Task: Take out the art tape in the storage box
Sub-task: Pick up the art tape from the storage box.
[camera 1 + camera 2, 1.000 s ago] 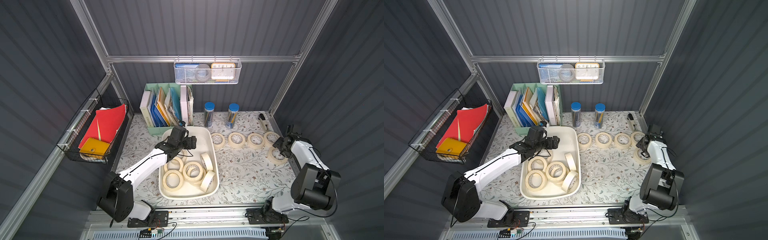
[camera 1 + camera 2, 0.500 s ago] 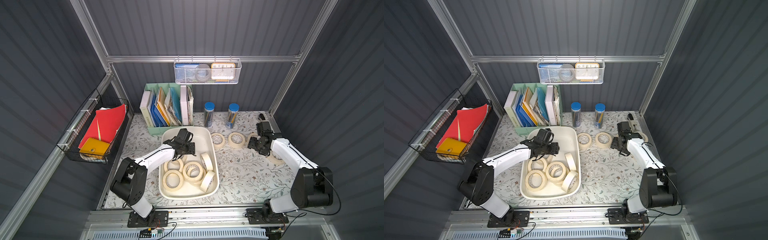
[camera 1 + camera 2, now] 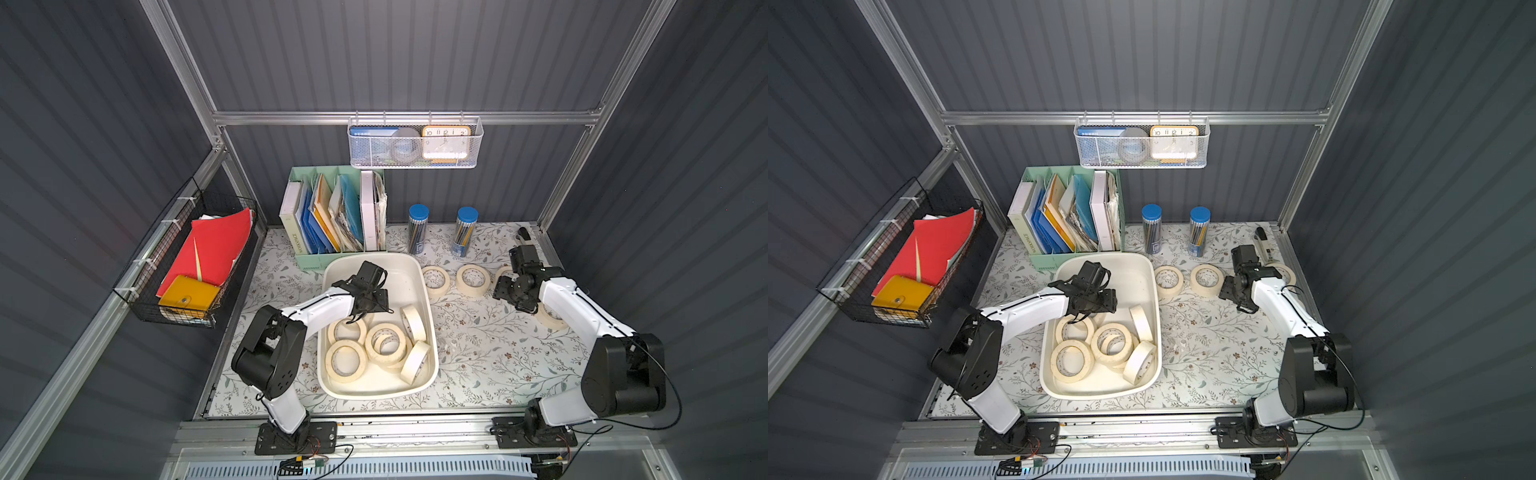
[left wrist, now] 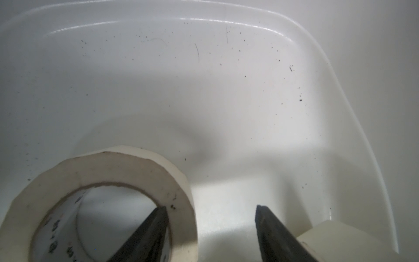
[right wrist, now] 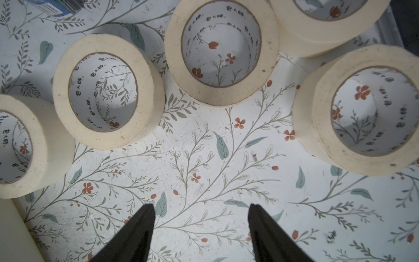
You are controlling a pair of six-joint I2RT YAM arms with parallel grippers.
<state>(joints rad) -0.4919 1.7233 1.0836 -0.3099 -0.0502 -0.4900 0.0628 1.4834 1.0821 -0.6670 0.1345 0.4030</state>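
The storage box (image 3: 405, 278) sits centre-left on the worktop (image 3: 490, 353), art tape (image 3: 414, 323) filling its front half. More rolls (image 3: 473, 291) lie in a row to its right, towards the back right corner; the file organiser (image 3: 320, 261) stands just behind it.

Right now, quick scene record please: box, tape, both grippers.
storage box: on the floral mat, several tape rolls left inside
taken-out rolls: five, flat on the mat
left gripper: in the box, open, one finger inside the core of a roll, the other outside
right gripper: open, empty, over bare mat beside the taken-out rolls
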